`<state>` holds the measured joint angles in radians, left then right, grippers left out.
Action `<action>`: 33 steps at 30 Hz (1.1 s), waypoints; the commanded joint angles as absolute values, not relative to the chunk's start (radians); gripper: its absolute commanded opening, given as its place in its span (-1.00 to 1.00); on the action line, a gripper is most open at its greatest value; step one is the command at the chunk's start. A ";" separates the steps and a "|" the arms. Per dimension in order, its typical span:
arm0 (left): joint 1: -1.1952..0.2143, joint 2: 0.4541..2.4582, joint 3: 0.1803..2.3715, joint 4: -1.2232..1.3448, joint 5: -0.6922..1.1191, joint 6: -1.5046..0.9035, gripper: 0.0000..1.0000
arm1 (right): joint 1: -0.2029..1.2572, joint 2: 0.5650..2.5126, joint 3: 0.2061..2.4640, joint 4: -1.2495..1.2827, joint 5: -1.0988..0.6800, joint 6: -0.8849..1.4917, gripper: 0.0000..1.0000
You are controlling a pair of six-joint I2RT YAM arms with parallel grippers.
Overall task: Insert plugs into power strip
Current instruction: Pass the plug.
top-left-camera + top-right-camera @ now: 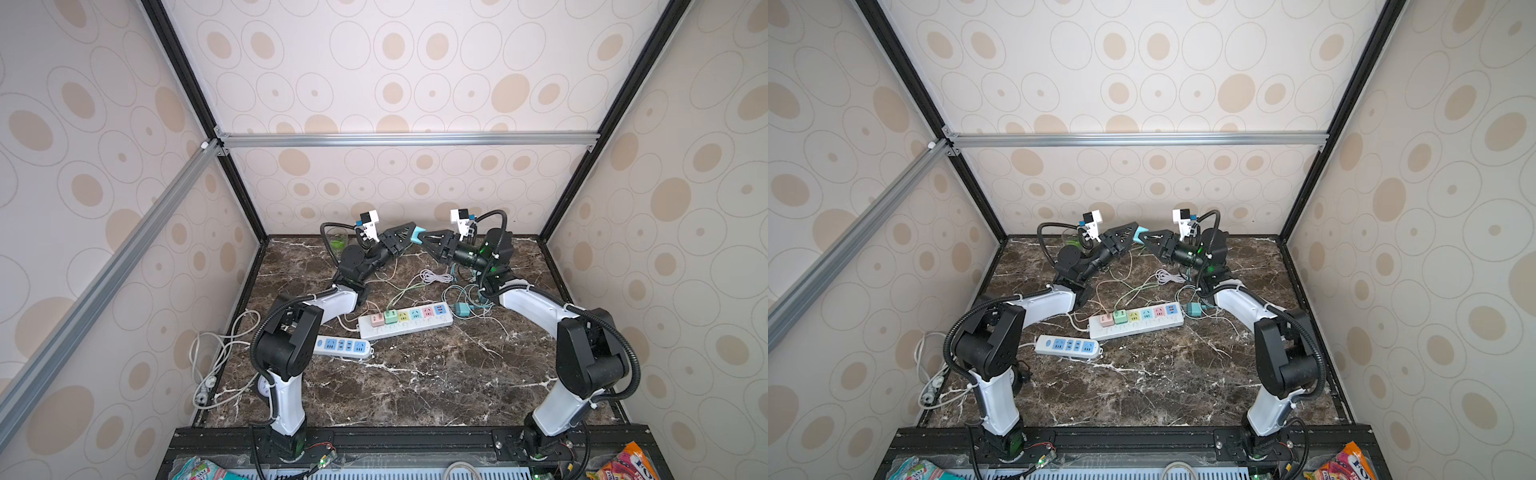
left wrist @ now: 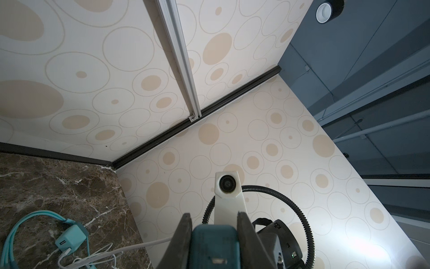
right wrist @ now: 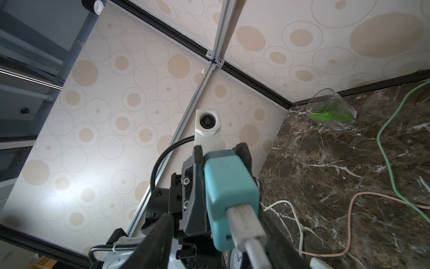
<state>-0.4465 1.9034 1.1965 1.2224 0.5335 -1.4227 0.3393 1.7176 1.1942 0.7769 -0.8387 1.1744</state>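
Observation:
Both arms meet raised over the back of the table. My left gripper (image 1: 414, 232) (image 2: 215, 220) is shut on a teal plug (image 1: 417, 236) (image 3: 229, 186), a small cube with a white USB connector (image 3: 246, 223) and cable hanging from it. My right gripper (image 1: 422, 238) (image 3: 218, 224) faces it, its jaws open on either side of the same plug, with a clear gap on one side. On the table lies the white power strip (image 1: 432, 323) with pastel sockets. A pink plug (image 1: 377, 319) and a mint green plug (image 1: 390, 316) sit in its left end. Another teal plug (image 1: 461, 309) (image 2: 69, 240) lies loose beside its right end.
A second white power strip with blue sockets (image 1: 343, 347) lies front left of the first. Thin cables (image 1: 434, 276) tangle behind the strips. A clear glass with green bits (image 1: 336, 241) (image 3: 331, 111) stands in the back left corner. Walls close three sides.

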 commanded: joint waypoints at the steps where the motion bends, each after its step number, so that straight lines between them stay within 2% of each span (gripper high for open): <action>1: -0.441 1.867 1.197 1.318 0.561 -1.466 -1.00 | 0.347 1.741 1.228 0.889 -0.839 1.223 0.06; 12: -0.442 1.876 1.194 1.330 0.593 -1.486 -1.00 | 0.347 1.757 1.282 0.803 -0.859 1.168 0.01; 21: -0.444 1.891 1.201 1.336 0.600 -1.496 -1.00 | 0.347 1.750 1.326 0.695 -0.911 1.104 -0.17; 33: -0.448 1.901 1.216 1.331 0.646 -1.497 -1.00 | 0.346 1.748 1.365 0.635 -0.923 1.071 -0.20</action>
<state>-0.4431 1.9034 1.1889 1.2861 0.5793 -1.4750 0.3412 1.7489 1.3243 0.5987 -0.9134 1.0817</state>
